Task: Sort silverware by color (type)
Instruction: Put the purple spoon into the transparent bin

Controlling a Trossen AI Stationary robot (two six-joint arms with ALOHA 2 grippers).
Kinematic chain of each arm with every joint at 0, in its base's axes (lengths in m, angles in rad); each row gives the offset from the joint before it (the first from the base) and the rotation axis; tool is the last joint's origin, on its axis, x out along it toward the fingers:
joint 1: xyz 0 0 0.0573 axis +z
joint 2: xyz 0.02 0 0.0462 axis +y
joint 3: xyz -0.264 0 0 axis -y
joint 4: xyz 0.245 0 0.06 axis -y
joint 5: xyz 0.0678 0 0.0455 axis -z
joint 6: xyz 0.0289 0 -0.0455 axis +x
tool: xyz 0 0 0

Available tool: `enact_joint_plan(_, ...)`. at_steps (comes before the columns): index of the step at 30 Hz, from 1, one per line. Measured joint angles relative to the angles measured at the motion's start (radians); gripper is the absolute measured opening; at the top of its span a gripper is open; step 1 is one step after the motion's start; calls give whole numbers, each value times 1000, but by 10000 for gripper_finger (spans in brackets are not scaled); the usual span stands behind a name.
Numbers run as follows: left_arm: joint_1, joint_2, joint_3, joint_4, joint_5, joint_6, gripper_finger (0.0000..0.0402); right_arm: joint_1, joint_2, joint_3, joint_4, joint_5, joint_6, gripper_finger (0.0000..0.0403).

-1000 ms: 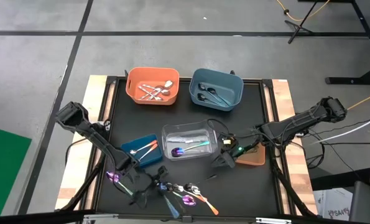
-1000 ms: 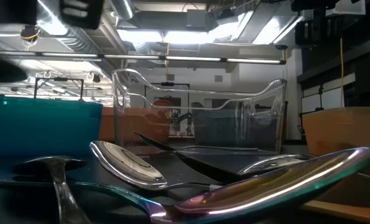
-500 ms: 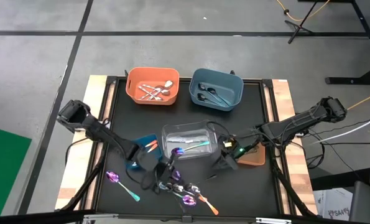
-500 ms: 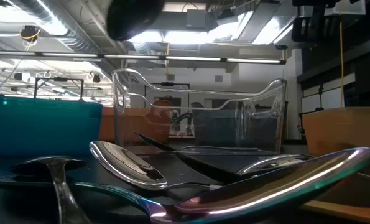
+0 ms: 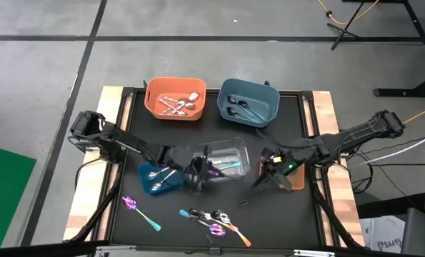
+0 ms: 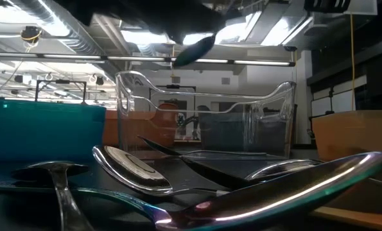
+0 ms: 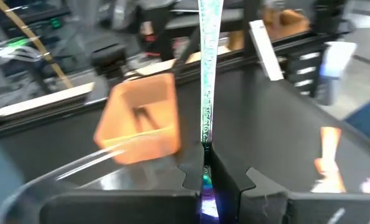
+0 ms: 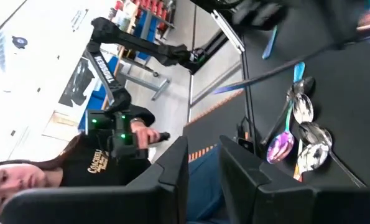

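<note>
The left tool [image 5: 198,173] has risen from the loose pile [image 5: 213,223] to hover over the clear bin [image 5: 242,151], clamped on what looks like an iridescent utensil [image 7: 208,74], so release seems next. The right tool [image 5: 271,171], fingers parted, waits beside that bin.

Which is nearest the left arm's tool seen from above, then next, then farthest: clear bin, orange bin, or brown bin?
From the left tool:
1. Clear bin, right under it, mid-table.
2. Orange bin, at the back left.
3. Brown bin, to the right, only slightly farther.
</note>
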Motion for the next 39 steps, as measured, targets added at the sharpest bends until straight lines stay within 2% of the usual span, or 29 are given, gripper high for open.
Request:
enact_joint_plan(4, 65, 0, 0, -20, 2, -1, 9, 0, -22, 0, 0, 0, -11, 76)
enact_joint_plan(10, 131, 2, 0, -174, 7, -60, 9, 0, -24, 0, -5, 0, -26, 76)
enact_joint_plan(15, 155, 2, 0, -285, 8, -105, 9, 0, -23, 0, -14, -1, -50, 76)
enact_joint_plan(22, 159, 2, 0, -357, 0, -106, 9, 0, -22, 0, -12, -1, -78, 76)
enact_joint_plan(32, 162, 3, 0, -383, -30, -106, 9, 0, -21, 0, -13, -1, -80, 76)
enact_joint_plan(39, 167, 62, 0, -373, -43, -105, 9, 0, -21, 0, -18, -1, -112, 76)
